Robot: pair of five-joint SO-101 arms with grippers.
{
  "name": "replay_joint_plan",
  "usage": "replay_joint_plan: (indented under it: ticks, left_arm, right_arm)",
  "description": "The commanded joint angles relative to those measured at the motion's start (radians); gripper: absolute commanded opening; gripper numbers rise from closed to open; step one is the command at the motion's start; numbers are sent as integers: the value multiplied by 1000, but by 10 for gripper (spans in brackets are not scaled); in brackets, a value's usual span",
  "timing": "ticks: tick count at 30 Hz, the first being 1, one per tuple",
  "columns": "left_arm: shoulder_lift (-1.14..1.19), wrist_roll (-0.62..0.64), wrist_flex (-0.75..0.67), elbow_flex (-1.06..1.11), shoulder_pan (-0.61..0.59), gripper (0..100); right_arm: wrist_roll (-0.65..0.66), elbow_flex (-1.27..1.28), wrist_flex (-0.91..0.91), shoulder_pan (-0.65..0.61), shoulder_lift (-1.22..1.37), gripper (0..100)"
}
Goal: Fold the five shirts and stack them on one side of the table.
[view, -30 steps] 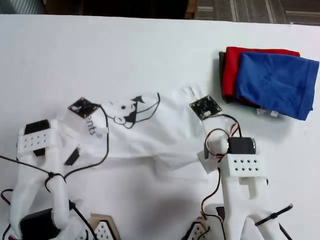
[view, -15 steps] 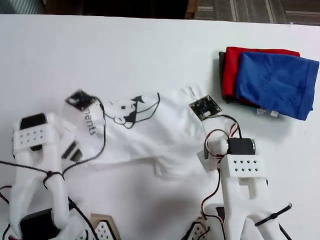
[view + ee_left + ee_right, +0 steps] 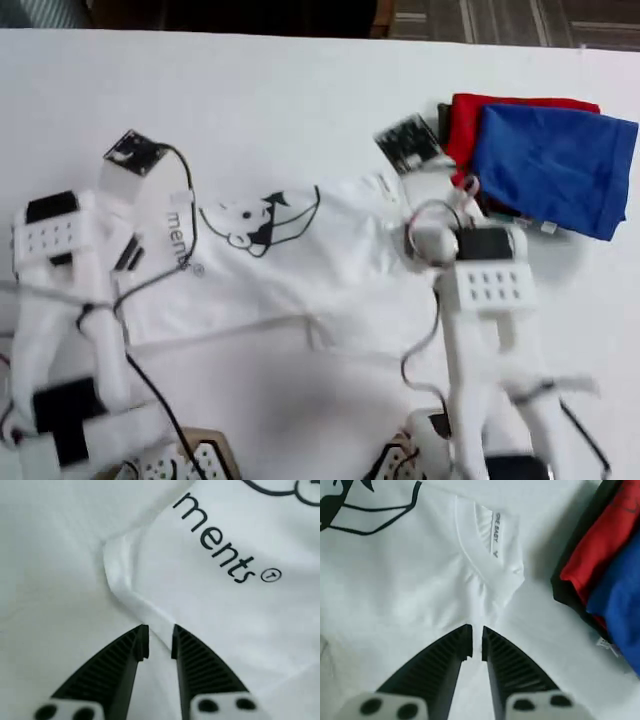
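My left gripper (image 3: 157,642) is empty above an edge of the white shirt (image 3: 300,270) by its print. My right gripper (image 3: 476,642) is above it near the collar — both open and empty. It lies spread on the table (image 3: 300,100), near the folded stack (image 3: 545,165).

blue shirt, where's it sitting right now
In the high view the blue shirt lies folded atop the red shirt at the right of the table, beside the white shirt.

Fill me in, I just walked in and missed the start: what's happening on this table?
Two robot arms move above a white shirt spread on the table. The left pincer is empty above its edge by the printed letters, the right pincer empty above the cloth near the collar. A stack of folded shirts, blue on top, lies beside the right arm.
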Motion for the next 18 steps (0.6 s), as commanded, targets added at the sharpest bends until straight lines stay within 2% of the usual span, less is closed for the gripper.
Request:
replay_joint_plan:
  ticks: [1, 5, 10, 18]
  left_arm:
    - [178, 63, -23, -163, 2, 84]
    - [345, 124, -21, -320, -9, 131]
    - [451, 180, -18, -433, -12, 140]
    - [562, 230, -2, -549, -12, 140]
  right_arm:
    - [-81, -210, -19, -36, 252, 44]
    - [-95, -422, -18, -74, 521, 45]
    - [-94, -592, -18, -97, 811, 45]
    - [-98, -818, -18, 21, 1044, 45]
